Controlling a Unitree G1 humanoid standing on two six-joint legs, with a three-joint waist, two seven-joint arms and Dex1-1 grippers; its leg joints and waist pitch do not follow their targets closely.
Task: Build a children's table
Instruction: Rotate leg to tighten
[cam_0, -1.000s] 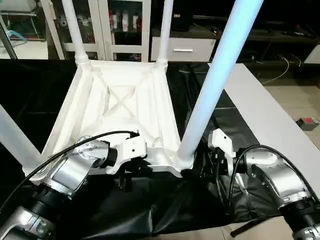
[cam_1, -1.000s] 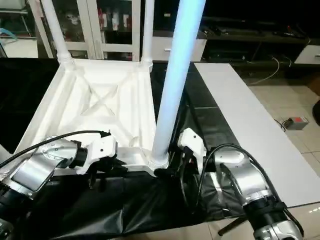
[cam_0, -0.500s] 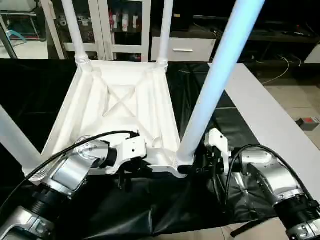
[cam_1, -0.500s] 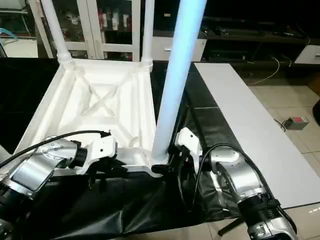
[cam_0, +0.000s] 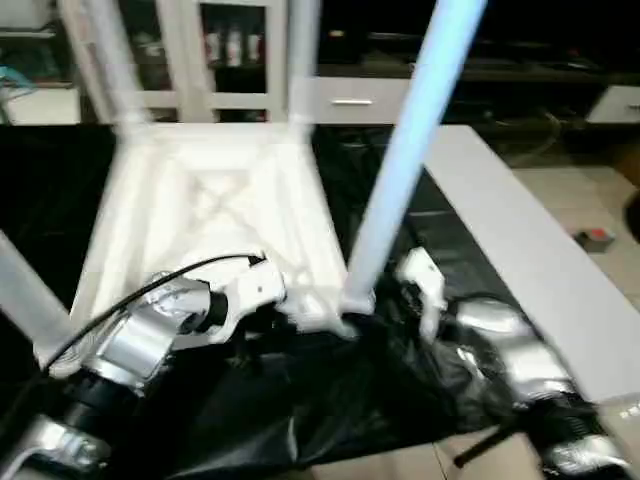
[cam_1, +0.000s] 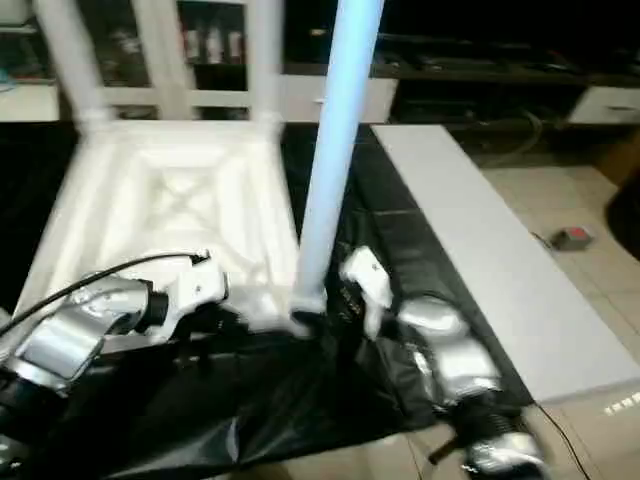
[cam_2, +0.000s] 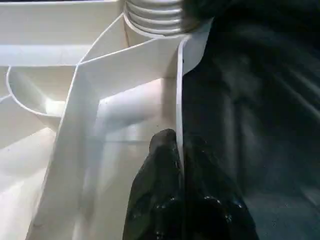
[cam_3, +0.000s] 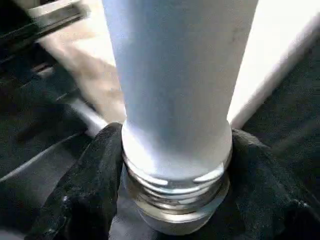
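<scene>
Since a second ago, the right pincer (cam_3: 175, 200) has come in from beside the near right corner to the foot of the leg (cam_0: 400, 180) standing there, and its black fingers (cam_3: 85, 190) now sit one on each side of the threaded collar (cam_3: 175, 192). They hug it closely, though I cannot tell whether they press hard enough to count as a firm clamp.

The children's table (cam_0: 200, 220) lies upside down on the black-covered desk (cam_0: 330, 410), X-ribbed underside up, with legs rising from its corners. The near right leg's long axis runs straight up between the right pincer's fingers and away from them, tilting slightly to the right, so any turning of it must go about that upright line. The right forearm reaches in low from the right, roughly level with the socket.

The left pincer (cam_2: 177, 165) is pressed together on the tabletop's thin near rim (cam_2: 179, 90), just beside that same corner socket, with the forearm angled in from the left, seemingly steadying the top.
</scene>
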